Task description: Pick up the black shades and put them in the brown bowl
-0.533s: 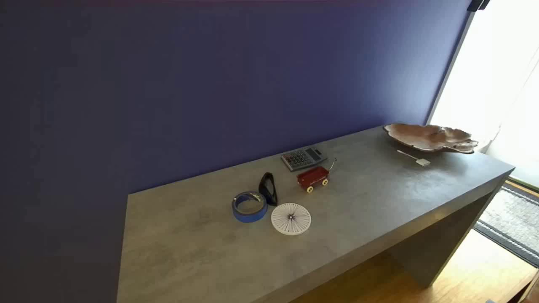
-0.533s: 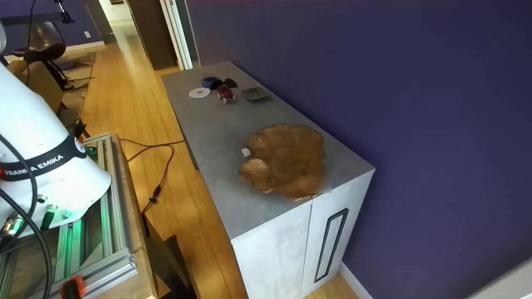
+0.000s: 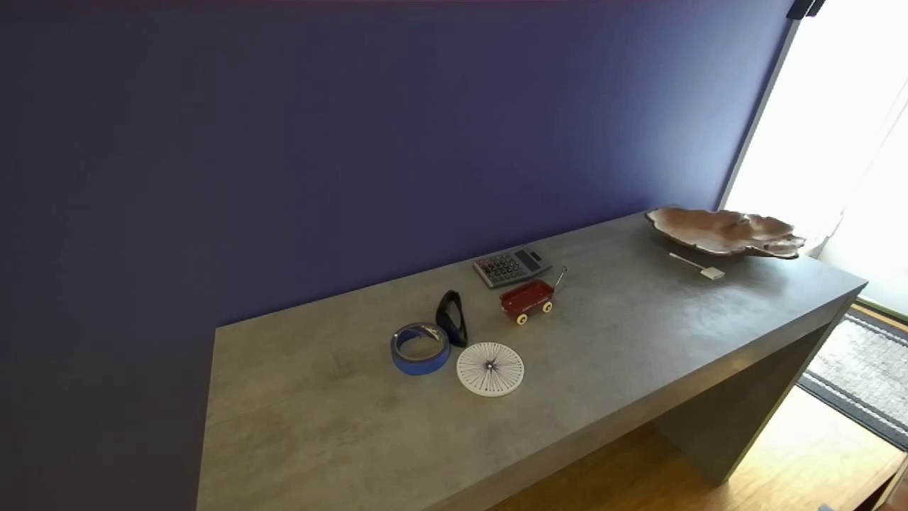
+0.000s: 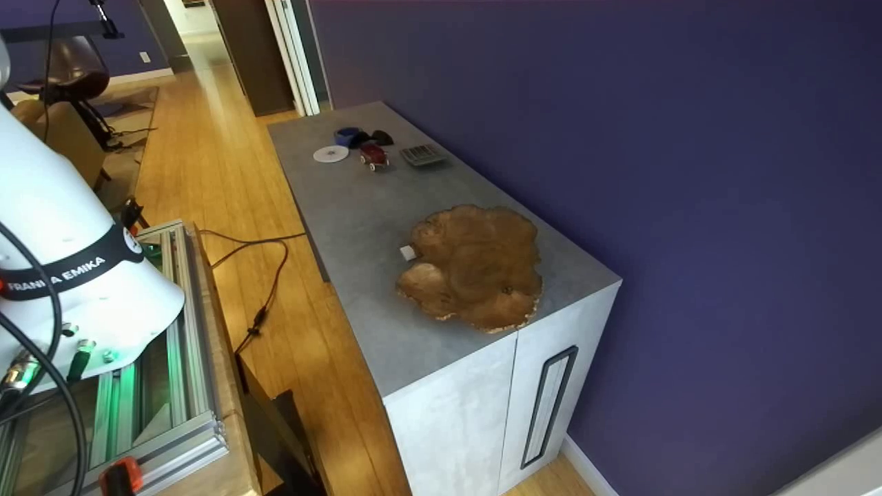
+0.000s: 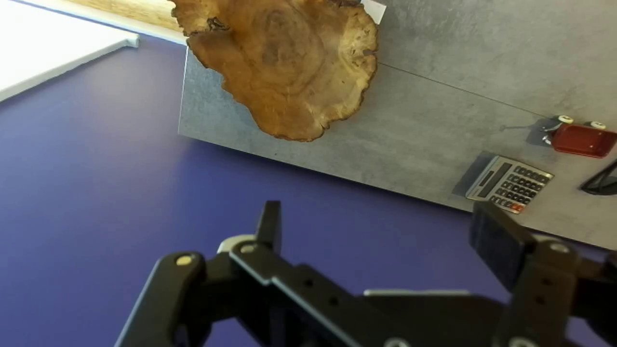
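Note:
The black shades stand on the grey tabletop, right against the blue tape ring. They also show at the far end of the table in an exterior view, and partly at the right edge of the wrist view. The brown bowl sits at the opposite end of the table. It shows whole in an exterior view and at the top of the wrist view, cut by the edge. My gripper shows only in the wrist view. It is open and empty, its fingers wide apart, away from both things.
Near the shades are the blue tape ring, a white round disc, a small red wagon and a calculator. A white adapter lies beside the bowl. A purple wall runs along the table's back edge.

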You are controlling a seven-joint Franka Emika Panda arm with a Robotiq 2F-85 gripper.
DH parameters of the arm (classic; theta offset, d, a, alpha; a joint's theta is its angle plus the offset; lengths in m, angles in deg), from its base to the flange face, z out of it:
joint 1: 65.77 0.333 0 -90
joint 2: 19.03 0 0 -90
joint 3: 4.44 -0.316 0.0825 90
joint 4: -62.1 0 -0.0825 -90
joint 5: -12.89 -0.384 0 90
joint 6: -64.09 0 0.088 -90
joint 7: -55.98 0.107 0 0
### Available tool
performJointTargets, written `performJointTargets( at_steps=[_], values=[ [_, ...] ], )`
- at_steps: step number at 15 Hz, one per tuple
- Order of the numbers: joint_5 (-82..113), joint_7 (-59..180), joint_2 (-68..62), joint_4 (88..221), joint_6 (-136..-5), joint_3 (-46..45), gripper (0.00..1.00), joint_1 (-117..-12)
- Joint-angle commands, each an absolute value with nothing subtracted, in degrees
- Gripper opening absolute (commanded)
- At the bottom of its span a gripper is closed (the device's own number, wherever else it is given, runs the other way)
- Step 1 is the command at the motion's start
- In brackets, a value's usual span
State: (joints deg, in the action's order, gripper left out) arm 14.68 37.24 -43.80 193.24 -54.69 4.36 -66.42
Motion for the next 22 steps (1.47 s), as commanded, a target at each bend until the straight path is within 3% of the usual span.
performJointTargets(
  at_steps=[1, 8, 10, 11, 16, 22],
  values=[
    [10.53, 35.90, -38.72, 192.55, -58.62, 4.29, 1.00, -64.59],
    [-1.73, 35.18, -17.76, 191.56, -65.34, -1.08, 1.00, -59.80],
    [-3.09, 32.08, -12.63, 190.31, -61.25, -2.56, 1.00, -60.91],
    [-0.74, 34.72, -17.45, 193.19, -64.12, -3.27, 1.00, -61.45],
    [-0.72, 34.62, -15.79, 192.71, -64.86, -4.09, 1.00, -62.14],
    [-13.02, 32.47, -7.63, 193.86, -68.08, -9.20, 1.00, -60.60]
  ],
)
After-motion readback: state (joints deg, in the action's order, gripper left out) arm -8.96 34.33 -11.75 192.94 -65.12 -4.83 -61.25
